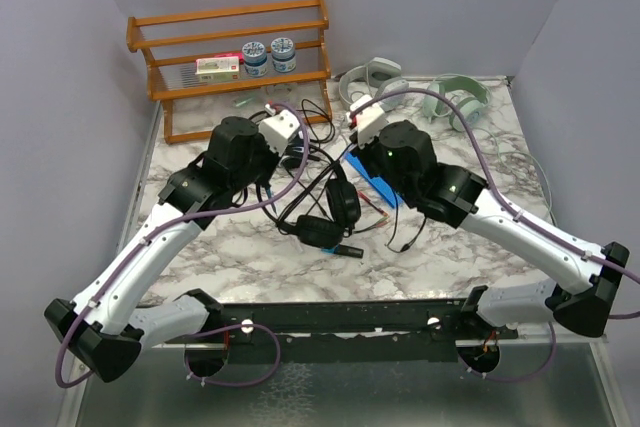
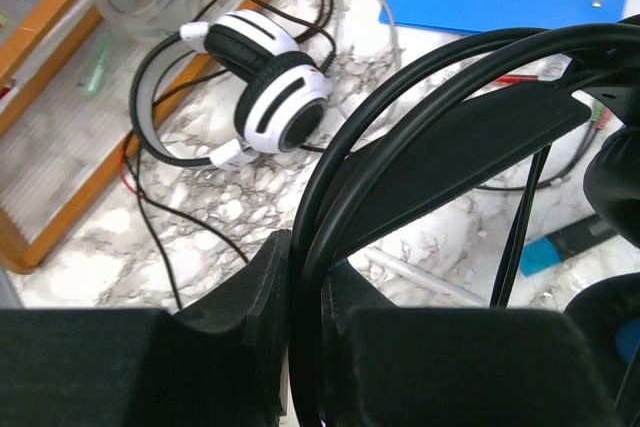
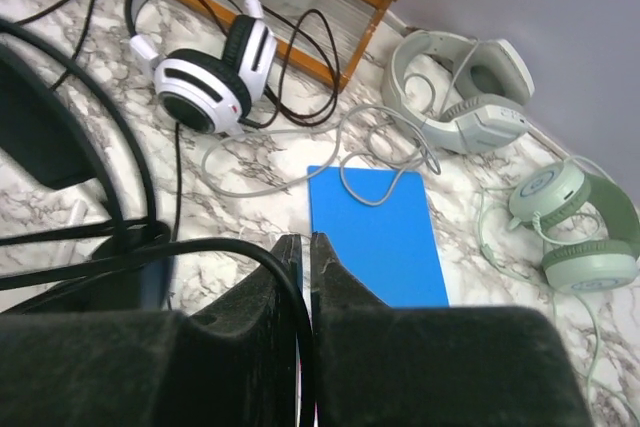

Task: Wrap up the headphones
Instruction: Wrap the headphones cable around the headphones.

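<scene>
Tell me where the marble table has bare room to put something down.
The bare marble table strip between the black corded headphones and the near edge is free. Crowded: the centre around the flat blue card, and the far edge by the wooden rack and pale grey headphones.

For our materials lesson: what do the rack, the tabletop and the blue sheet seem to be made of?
Rack: likely varnished wood, orange-brown slats. Tabletop: marble-look, grey veins on white; stone or printed laminate, unclear. Blue sheet: thin, flat, matte; plastic or card.
</scene>
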`<state>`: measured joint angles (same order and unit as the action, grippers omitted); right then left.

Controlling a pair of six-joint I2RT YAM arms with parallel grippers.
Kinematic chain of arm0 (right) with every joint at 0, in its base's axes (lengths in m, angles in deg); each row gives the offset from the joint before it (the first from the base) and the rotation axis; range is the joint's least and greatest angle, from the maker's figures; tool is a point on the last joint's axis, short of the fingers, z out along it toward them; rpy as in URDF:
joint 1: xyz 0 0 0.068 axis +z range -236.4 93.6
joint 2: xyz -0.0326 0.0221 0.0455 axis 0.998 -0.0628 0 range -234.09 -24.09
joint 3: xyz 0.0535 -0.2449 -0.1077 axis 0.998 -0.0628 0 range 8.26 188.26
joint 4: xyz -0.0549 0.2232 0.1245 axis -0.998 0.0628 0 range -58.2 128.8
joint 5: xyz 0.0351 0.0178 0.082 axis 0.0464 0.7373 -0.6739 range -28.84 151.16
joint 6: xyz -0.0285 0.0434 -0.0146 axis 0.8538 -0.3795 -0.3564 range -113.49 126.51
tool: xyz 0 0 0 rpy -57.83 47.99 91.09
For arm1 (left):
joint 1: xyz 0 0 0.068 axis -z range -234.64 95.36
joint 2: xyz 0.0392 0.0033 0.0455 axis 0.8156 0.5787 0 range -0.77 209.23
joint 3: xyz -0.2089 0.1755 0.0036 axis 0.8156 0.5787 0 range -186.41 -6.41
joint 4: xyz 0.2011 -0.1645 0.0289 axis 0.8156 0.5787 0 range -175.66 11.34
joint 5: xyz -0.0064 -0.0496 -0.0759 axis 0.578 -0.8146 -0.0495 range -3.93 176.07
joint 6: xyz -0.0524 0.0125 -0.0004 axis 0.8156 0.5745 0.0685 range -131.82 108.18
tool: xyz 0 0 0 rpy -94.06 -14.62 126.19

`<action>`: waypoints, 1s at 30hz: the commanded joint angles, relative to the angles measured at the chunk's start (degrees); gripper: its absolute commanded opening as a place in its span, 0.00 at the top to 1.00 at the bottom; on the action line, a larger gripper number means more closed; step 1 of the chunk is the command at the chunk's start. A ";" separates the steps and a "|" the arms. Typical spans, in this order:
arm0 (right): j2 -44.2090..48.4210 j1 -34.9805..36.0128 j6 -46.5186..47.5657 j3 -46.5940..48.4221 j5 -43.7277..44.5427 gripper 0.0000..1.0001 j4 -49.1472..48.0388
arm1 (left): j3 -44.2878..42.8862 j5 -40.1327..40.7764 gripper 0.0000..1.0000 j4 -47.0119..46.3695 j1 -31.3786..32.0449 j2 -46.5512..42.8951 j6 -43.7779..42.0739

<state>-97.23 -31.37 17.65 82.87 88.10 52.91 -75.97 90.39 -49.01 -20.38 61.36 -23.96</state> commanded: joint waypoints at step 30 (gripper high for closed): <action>8.04 -15.10 -27.20 -35.99 -49.97 0.84 -57.89 | -22.50 -21.05 1.00 0.96 0.28 1.79 49.78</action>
<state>-88.05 -46.04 -4.71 49.56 47.07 10.40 -95.33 71.85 -41.84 -20.38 63.74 14.31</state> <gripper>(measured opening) 0.148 0.159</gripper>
